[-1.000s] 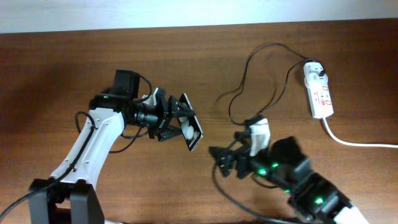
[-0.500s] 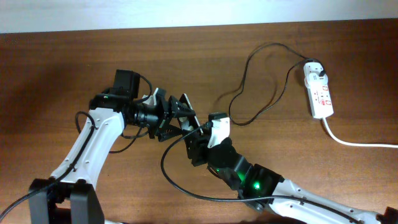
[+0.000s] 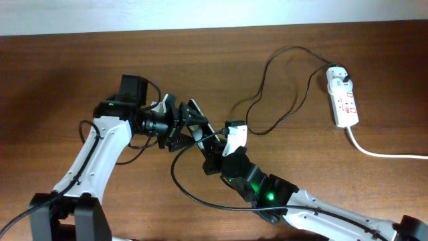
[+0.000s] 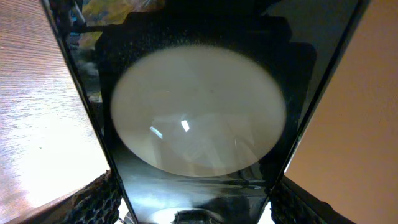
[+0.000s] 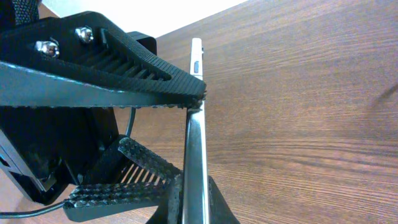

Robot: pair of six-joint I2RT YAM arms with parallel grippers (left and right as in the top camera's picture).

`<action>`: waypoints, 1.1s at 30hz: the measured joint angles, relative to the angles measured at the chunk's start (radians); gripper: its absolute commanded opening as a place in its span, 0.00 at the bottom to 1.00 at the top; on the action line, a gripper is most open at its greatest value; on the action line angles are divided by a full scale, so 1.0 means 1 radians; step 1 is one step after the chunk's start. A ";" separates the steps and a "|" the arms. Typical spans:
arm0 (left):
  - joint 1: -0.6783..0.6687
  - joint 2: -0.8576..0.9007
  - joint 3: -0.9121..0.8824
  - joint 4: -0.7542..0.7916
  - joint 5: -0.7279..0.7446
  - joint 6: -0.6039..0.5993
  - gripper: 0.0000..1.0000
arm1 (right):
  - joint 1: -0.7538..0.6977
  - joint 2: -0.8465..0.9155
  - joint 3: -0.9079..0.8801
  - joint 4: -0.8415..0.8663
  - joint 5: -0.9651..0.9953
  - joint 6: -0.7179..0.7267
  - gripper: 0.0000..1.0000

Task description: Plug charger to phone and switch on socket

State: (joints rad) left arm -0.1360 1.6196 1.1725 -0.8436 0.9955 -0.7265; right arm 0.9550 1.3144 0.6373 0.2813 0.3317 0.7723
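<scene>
The phone point(image 3: 198, 120) is held off the table, tilted on edge, with my left gripper point(image 3: 192, 126) shut across its width. Its glossy screen point(image 4: 199, 112) fills the left wrist view between the two fingers of my left gripper point(image 4: 199, 202). My right gripper point(image 3: 210, 152) reaches in from the lower right. In the right wrist view the phone's thin edge point(image 5: 194, 143) stands upright, with my right gripper point(image 5: 194, 205) shut on its lower end. The charger's black cable point(image 3: 267, 67) loops across the table to a dark plug head point(image 3: 338, 75) in the socket point(image 3: 344, 100).
A thick white cord point(image 3: 381, 152) runs from the socket off the right edge. The left arm's cross-ribbed fingers point(image 5: 143, 87) crowd the phone's left side in the right wrist view. A black lead point(image 3: 177, 177) curves over the wooden table point(image 3: 67, 73) below the grippers.
My right arm swung left from the table's front to the phone, and its gripper went from open to shut on the phone's edge. The left arm shifted only slightly.
</scene>
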 measured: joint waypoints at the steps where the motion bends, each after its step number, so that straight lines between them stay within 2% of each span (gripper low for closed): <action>1: 0.000 0.000 0.000 0.000 0.000 0.000 0.91 | 0.000 0.000 0.000 -0.002 0.000 -0.001 0.04; 4: 0.000 0.000 0.000 0.000 0.001 -0.006 1.00 | 0.002 -0.023 0.000 -0.042 -0.021 -0.016 0.04; 7: 0.023 0.000 0.000 0.003 0.046 0.008 0.99 | 0.008 -0.075 0.000 -0.077 -0.059 -0.037 0.04; 10: 0.091 -0.036 0.000 -0.002 0.087 0.089 0.99 | 0.008 -0.094 0.001 -0.079 -0.060 -0.006 0.04; 12: 0.114 -0.192 0.000 -0.039 0.090 0.186 1.00 | -0.003 -0.098 0.000 -0.102 -0.091 0.042 0.04; 15: 0.127 -0.477 0.008 -0.329 -0.096 0.346 0.99 | -0.050 -0.104 0.000 -0.103 -0.182 0.082 0.04; 17: 0.130 -0.682 0.002 -0.430 -0.283 0.381 0.99 | -0.106 -0.111 0.000 -0.137 -0.249 0.199 0.04; 19: 0.138 -0.846 -0.021 -0.427 -0.381 0.359 0.99 | -0.155 -0.112 0.000 -0.142 -0.311 0.272 0.04; 20: 0.157 -0.980 -0.127 -0.426 -0.443 0.286 0.99 | -0.214 -0.114 0.000 -0.141 -0.410 0.351 0.04; 21: 0.158 -1.015 -0.187 -0.403 -0.464 0.234 0.99 | -0.231 -0.114 0.000 -0.140 -0.444 0.378 0.04; 23: 0.161 -1.052 -0.369 -0.219 -0.451 0.112 0.99 | -0.296 -0.115 0.000 -0.140 -0.562 0.451 0.04; 24: 0.162 -1.046 -0.538 -0.049 -0.394 -0.006 0.99 | -0.333 -0.115 0.000 -0.140 -0.629 0.481 0.04; 26: 0.162 -1.027 -0.674 0.244 -0.306 -0.197 1.00 | -0.343 -0.115 0.000 -0.142 -0.684 0.505 0.04; 27: 0.163 -0.996 -0.747 0.348 -0.256 -0.346 1.00 | -0.344 -0.115 0.000 -0.145 -0.716 0.533 0.04; 29: 0.163 -0.951 -0.784 0.520 -0.215 -0.556 0.96 | -0.343 -0.115 0.000 -0.147 -0.749 0.612 0.04; 30: 0.163 -0.946 -0.787 0.563 -0.208 -0.620 0.91 | -0.336 -0.115 0.000 -0.147 -0.750 0.645 0.04; 32: 0.163 -0.935 -0.786 0.615 -0.198 -0.810 0.89 | -0.305 -0.115 0.000 -0.146 -0.743 0.734 0.04; 33: 0.163 -0.934 -0.787 0.644 -0.197 -0.867 0.89 | -0.291 -0.115 0.000 -0.146 -0.737 0.759 0.04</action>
State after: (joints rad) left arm 0.0265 0.6857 0.3859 -0.2001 0.7982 -1.5932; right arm 0.6636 1.1995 0.6376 0.1349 -0.4057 1.5314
